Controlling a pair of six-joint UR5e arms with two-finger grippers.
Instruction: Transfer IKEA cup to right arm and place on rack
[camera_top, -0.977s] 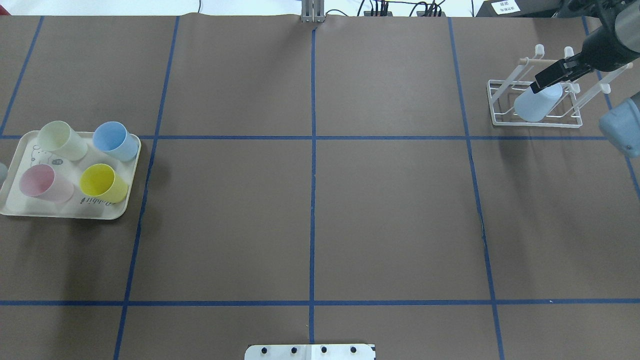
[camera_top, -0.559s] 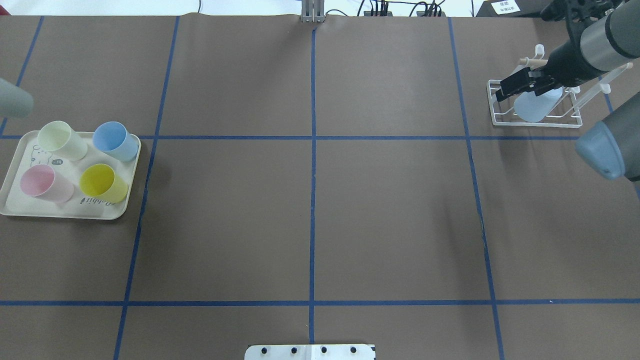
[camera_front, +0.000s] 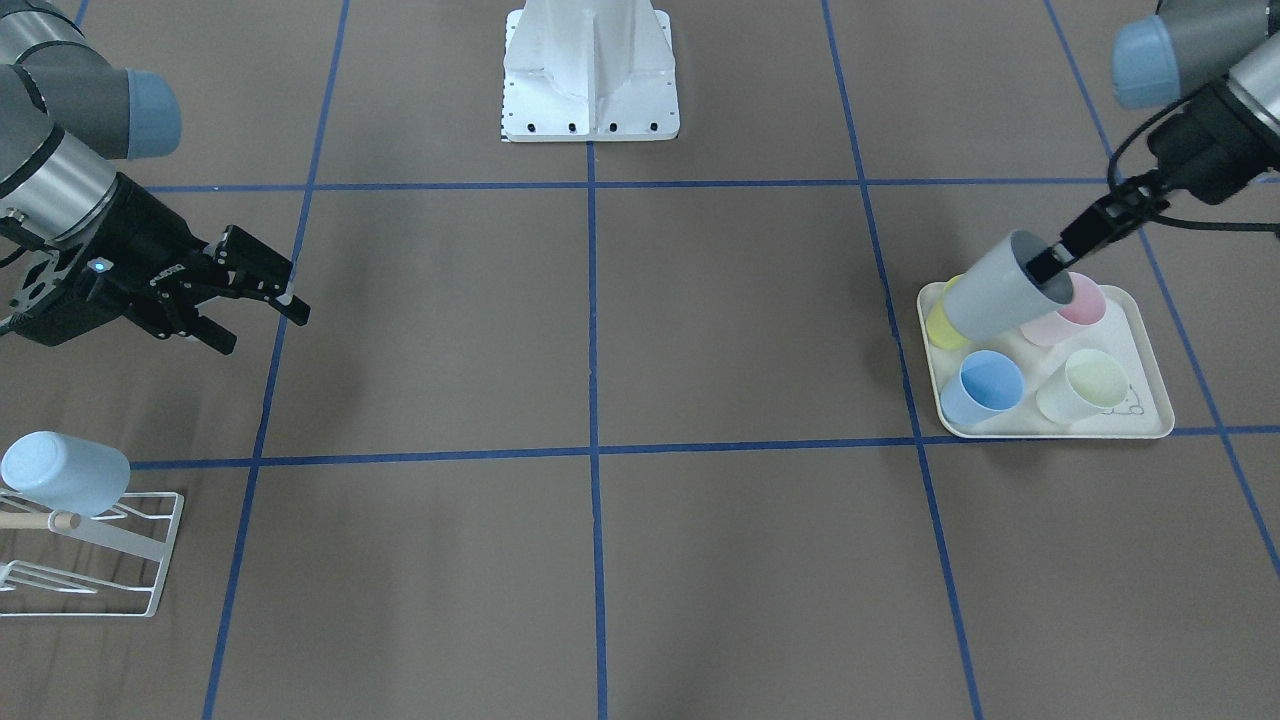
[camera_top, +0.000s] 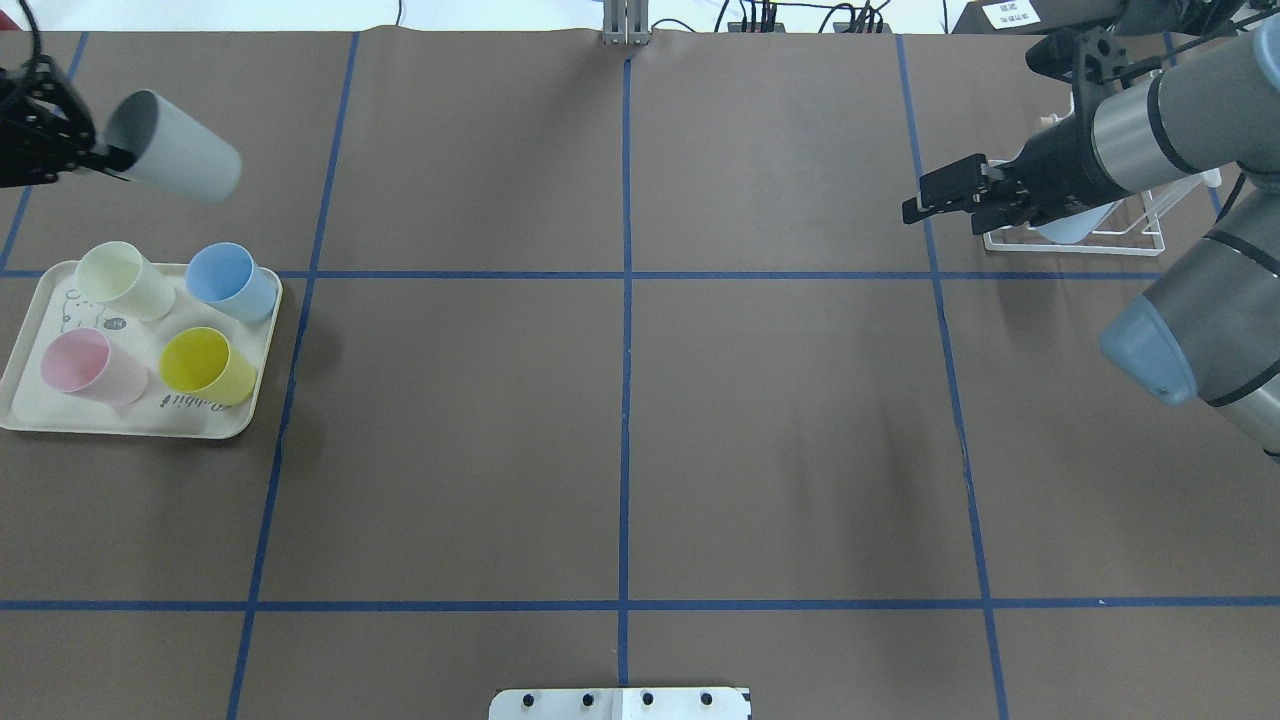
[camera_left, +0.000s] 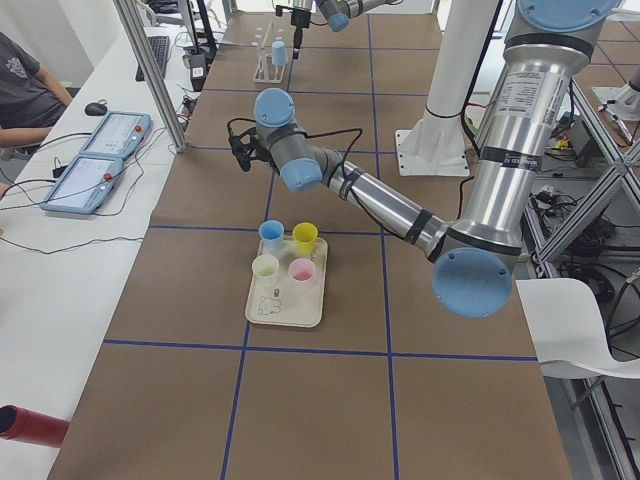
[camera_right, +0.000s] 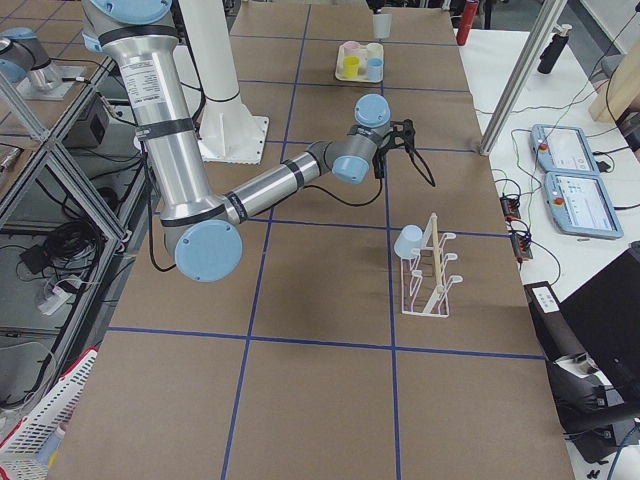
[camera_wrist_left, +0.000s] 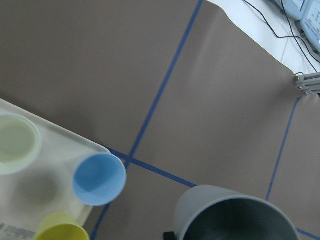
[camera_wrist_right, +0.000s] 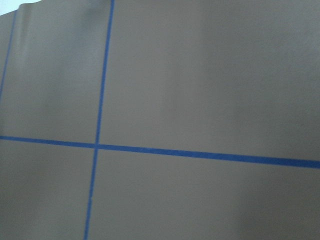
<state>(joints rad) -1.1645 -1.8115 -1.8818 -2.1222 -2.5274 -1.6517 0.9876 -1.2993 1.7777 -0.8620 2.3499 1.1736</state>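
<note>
The plain grey plastic cup (camera_front: 1000, 288) is up in the air at the robot's left end of the bench, tipped over on a slant, with its open mouth turned back towards the arm that carries it. The left gripper (camera_front: 1048, 262) has its black fingers clamped on the cup's rim. From the front camera the cup hangs just over a corner of the tray, while from overhead it sits beyond the tray's far edge (so it is near the tray, clear of it, touching nothing below).

Under it lies the cream rectangular tray with rabbit print (camera_top: 130, 432), carrying four plastic cups: a pale green one (camera_top: 125, 282), a blue one (camera_top: 230, 282), a pink one (camera_top: 90, 366) and a yellow one (camera_top: 208, 365).

Well apart from all this, at the other end, the right arm's black gripper (camera_front: 268, 325) hovers above the brown paper-covered bench (camera_top: 780, 430) with its fingers spread apart and nothing between them. It points towards the middle of the bench. The right wrist camera sees only brown paper and blue tape lines.

Just behind that arm stands the small white wire rack (camera_front: 120, 560), with a pale blue plastic cup (camera_front: 65, 472) hung mouth-down on one of its slanting prongs, beside the light wooden dowel (camera_front: 30, 521).
</note>
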